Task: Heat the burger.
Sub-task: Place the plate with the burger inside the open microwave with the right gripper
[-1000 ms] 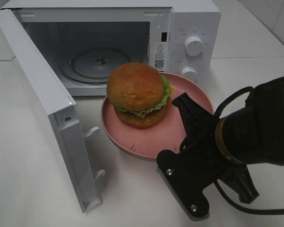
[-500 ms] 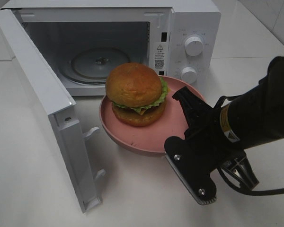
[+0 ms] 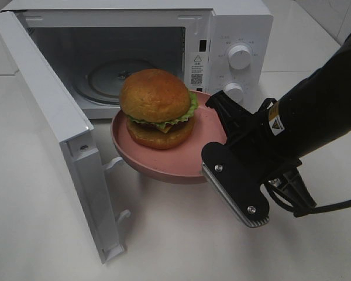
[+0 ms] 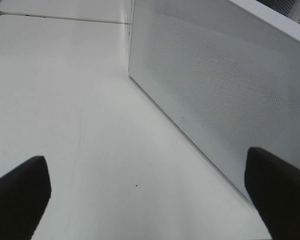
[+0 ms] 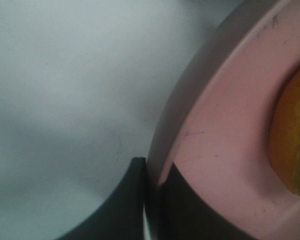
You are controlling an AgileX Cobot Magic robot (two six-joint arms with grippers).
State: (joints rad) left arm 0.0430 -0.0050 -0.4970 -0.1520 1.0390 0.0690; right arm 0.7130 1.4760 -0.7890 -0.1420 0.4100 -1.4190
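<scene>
The burger (image 3: 157, 108), with orange-brown buns and green lettuce, sits on a pink plate (image 3: 181, 159) held in the air in front of the open microwave (image 3: 240, 29). My right gripper (image 3: 216, 110) is shut on the plate's right rim. In the right wrist view the gripper (image 5: 152, 175) pinches the plate's rim (image 5: 225, 130), with the burger's bun (image 5: 292, 135) at the edge. My left gripper (image 4: 147, 200) is open and holds nothing, facing the outer side of the microwave door (image 4: 220, 90). It is out of the exterior high view.
The microwave door (image 3: 52, 117) swings out to the left, its lower end near the table's front. A glass turntable (image 3: 114, 76) lies inside the cavity. Control knobs (image 3: 240, 57) are on the right panel. A black cable (image 3: 327, 205) trails from my right arm.
My right gripper has carried the plate and burger up and to the left, closer to the microwave opening. The left gripper has stayed open.
</scene>
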